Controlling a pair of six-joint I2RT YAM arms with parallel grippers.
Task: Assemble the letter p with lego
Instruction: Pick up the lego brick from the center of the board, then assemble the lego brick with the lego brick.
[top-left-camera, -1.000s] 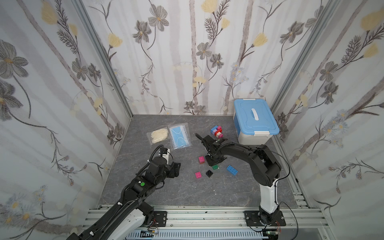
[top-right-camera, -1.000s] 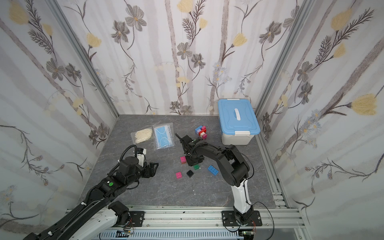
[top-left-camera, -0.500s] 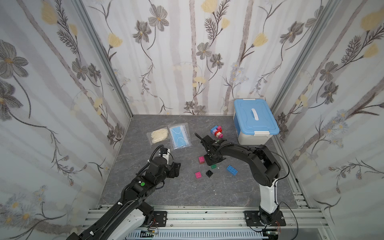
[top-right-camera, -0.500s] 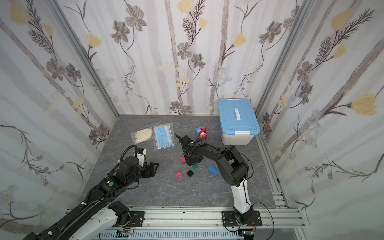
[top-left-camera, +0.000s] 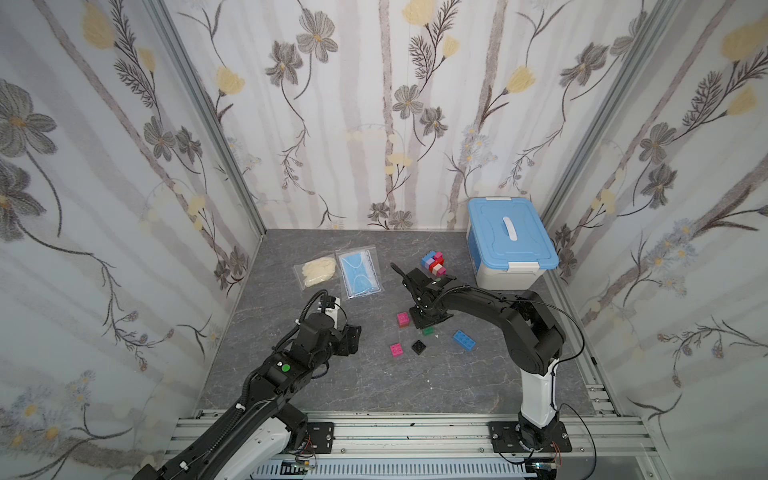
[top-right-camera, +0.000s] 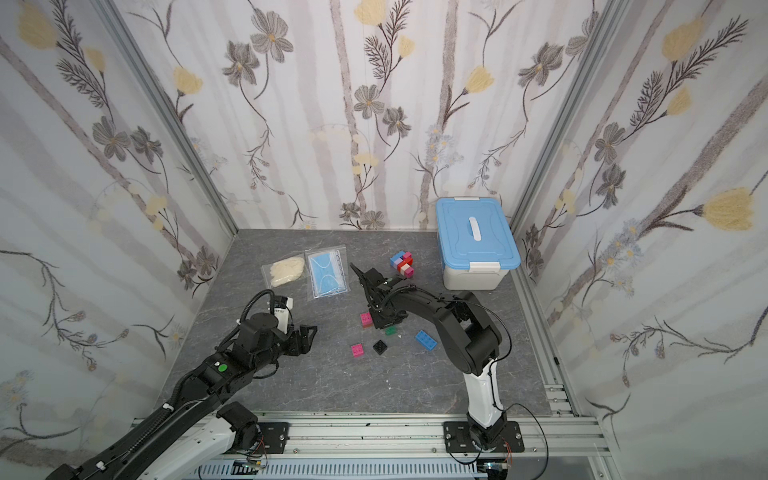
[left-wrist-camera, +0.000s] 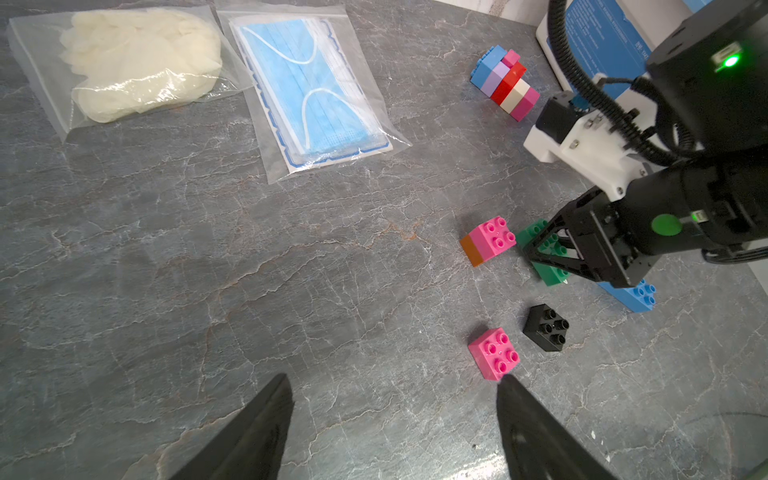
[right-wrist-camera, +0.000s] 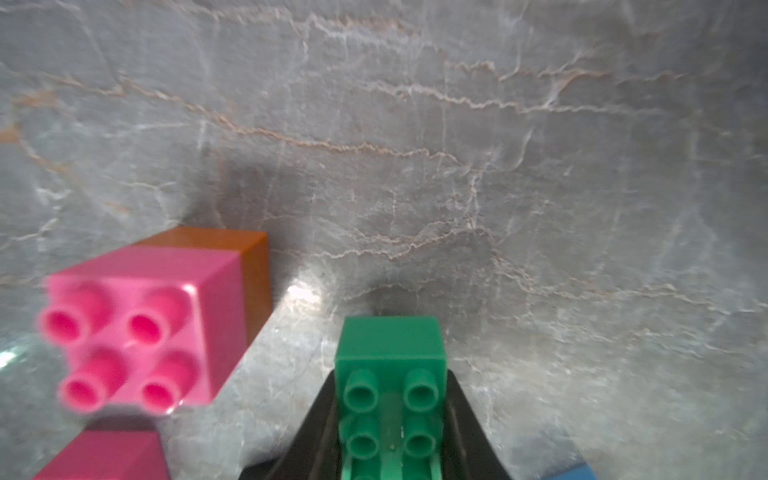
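Observation:
My right gripper (right-wrist-camera: 390, 399) is shut on a long green lego brick (right-wrist-camera: 390, 374), low over the floor in both top views (top-left-camera: 428, 331) (top-right-camera: 390, 331). Right beside it stands a pink brick on an orange one (right-wrist-camera: 137, 324) (top-left-camera: 402, 318). A loose pink brick (left-wrist-camera: 494, 352), a black brick (left-wrist-camera: 546, 327) and a long blue brick (left-wrist-camera: 631, 295) lie nearer the front. A joined stack of blue, lavender, red, cream and pink bricks (top-left-camera: 433, 264) lies further back. My left gripper (left-wrist-camera: 392, 376) hovers open and empty, left of the loose pink brick.
A white box with a blue lid (top-left-camera: 509, 241) stands at the back right. A bagged blue face mask (top-left-camera: 359, 274) and a bag of cream gloves (top-left-camera: 318, 270) lie at the back left. Flowered walls close in three sides.
The right gripper's jaws have closed tighter on the green brick, staying in about the same place. The left arm has not moved.

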